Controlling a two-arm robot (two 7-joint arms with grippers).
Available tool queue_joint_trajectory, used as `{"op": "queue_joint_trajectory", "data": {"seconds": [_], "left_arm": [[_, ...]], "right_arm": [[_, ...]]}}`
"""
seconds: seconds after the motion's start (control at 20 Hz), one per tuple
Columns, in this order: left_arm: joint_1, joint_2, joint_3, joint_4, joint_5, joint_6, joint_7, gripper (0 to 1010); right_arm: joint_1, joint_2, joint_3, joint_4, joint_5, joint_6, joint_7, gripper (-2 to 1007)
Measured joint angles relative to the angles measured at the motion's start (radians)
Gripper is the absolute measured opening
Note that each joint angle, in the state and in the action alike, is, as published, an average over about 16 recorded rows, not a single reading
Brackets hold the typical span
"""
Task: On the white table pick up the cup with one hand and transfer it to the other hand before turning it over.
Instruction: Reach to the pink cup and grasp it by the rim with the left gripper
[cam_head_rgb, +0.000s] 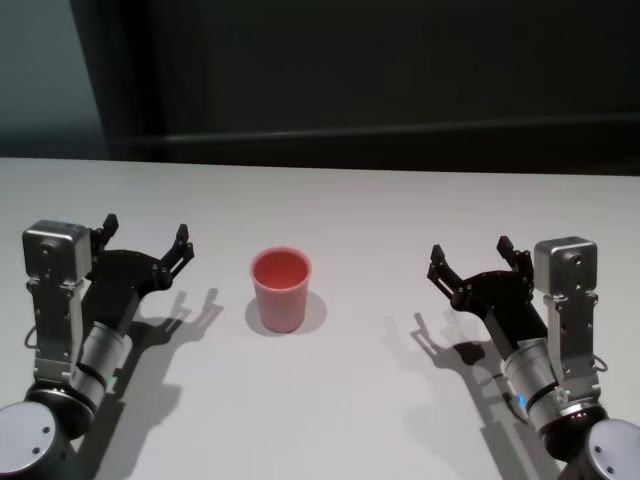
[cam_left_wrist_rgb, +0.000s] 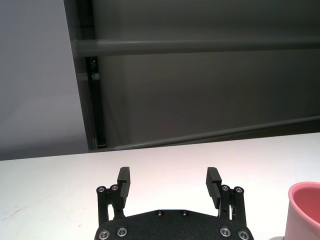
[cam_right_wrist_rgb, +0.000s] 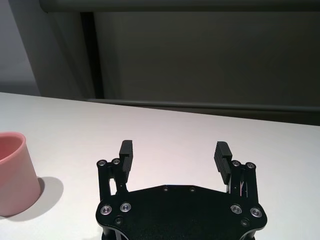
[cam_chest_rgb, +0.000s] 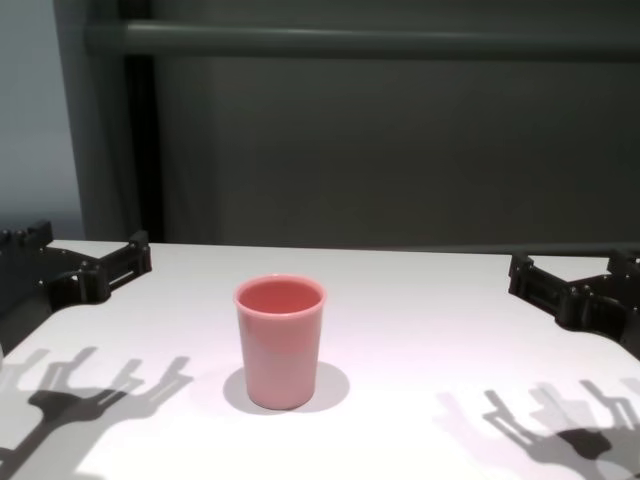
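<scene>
cup (cam_head_rgb: 281, 288): we saw it upright on the table (cam_head_rgb: 380, 210), between both grippers, touching neither.
left gripper (cam_head_rgb: 146, 238): spread, empty.
right gripper (cam_head_rgb: 472, 257): spread, empty.

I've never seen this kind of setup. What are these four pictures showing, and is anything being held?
It is a two-armed robot at a white table. One picture looks down from its head, one from its chest, and two from cameras on its wrists. A pink cup stands upright, mouth up, between the arms. The left gripper hangs open to the cup's left, the right gripper open to its right. Neither touches the cup, so nothing is held.
</scene>
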Motion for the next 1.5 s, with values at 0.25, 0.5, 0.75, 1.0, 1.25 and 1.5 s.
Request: {"op": "queue_joint_trajectory", "data": {"seconds": [0.25,0.5,0.75,1.0,1.25,1.5], "left_arm": [[0.000,0.000,0.000,0.000,0.000,0.000,0.000,1001],[0.000,0.000,0.000,0.000,0.000,0.000,0.000,1001],[0.000,0.000,0.000,0.000,0.000,0.000,0.000,1001],[0.000,0.000,0.000,0.000,0.000,0.000,0.000,1001],[0.000,0.000,0.000,0.000,0.000,0.000,0.000,1001],[0.000,0.000,0.000,0.000,0.000,0.000,0.000,1001]], "right_arm": [[0.000,0.000,0.000,0.000,0.000,0.000,0.000,1000],[0.000,0.000,0.000,0.000,0.000,0.000,0.000,1000],[0.000,0.000,0.000,0.000,0.000,0.000,0.000,1000],[0.000,0.000,0.000,0.000,0.000,0.000,0.000,1000],[0.000,0.000,0.000,0.000,0.000,0.000,0.000,1000],[0.000,0.000,0.000,0.000,0.000,0.000,0.000,1000]]}}
